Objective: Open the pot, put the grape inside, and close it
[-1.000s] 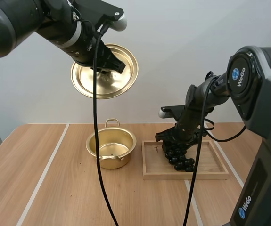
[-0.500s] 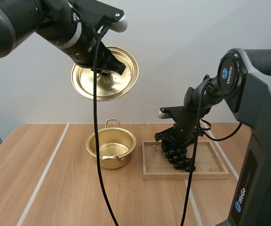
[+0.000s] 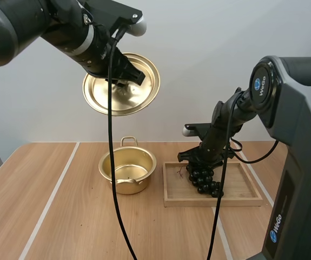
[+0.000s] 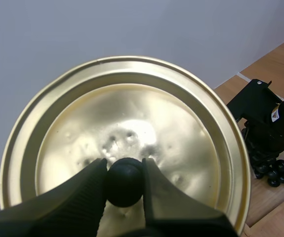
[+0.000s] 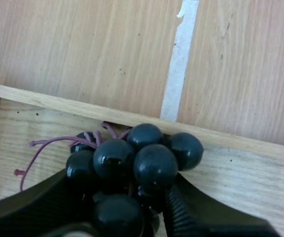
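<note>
The left gripper [image 3: 129, 76] has its two fingers clamped on the black knob [image 4: 124, 181] of the lid [image 3: 104, 96], holding the lid tilted on edge high above the table [image 3: 52, 216]. The pot [image 3: 128, 170] stands open below it, just beside the tray [image 3: 242, 199]. The right gripper [image 3: 201, 157] is closing around the top of the grapes [image 3: 205, 181], a finger on either side, and the bunch lies in the tray. The lowest grapes are still on the tray floor.

The main risk is probably the hold on the grapes. The fingers are closing on round, smooth berries rather than on the stem, so the bunch could slide out, or single grapes could pull loose. If the bunch is carried sideways too low, the dangling grapes could catch the tray wall or the pot rim and be dragged from the grip. The lid hangs from a round knob, so it could swivel in the pinch and come down crooked on the pot
</note>
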Controlling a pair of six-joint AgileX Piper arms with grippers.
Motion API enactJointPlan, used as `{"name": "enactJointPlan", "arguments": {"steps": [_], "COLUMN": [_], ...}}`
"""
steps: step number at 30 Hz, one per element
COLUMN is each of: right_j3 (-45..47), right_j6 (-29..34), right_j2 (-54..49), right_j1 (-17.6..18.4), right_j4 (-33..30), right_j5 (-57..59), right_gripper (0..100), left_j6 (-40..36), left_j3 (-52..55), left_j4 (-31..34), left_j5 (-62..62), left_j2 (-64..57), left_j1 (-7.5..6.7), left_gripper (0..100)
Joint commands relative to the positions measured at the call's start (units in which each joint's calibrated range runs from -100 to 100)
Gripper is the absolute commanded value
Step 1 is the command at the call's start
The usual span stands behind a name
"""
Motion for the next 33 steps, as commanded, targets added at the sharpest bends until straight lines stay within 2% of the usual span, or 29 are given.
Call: {"name": "enactJointPlan", "arguments": {"steps": [1, 28, 33], "right_j3": [-0.10, -0.10, -4.96], "right_j6": [-0.68, -2.92, -3.69], "right_j2": [0.35, -21.27, -23.30], "right_j1": [-0.07, 0.01, 0.01], "right_j4": [2.34, 2.34, 4.33], "right_j5": [-1.40, 3.78, 11.48], "right_gripper": [0, 0, 0], "left_j6": [-0.64, -0.64, -0.64], "left_j3": [-0.51, -3.98, -4.13], "left_j4": [-1.95, -1.96, -1.96], "left_j5": [-0.55, -2.65, -4.61], "left_j2": [-0.93, -14.88, -17.95], "left_j1": [-0.26, -0.26, -0.26], "left_gripper": [0, 0, 0]}}
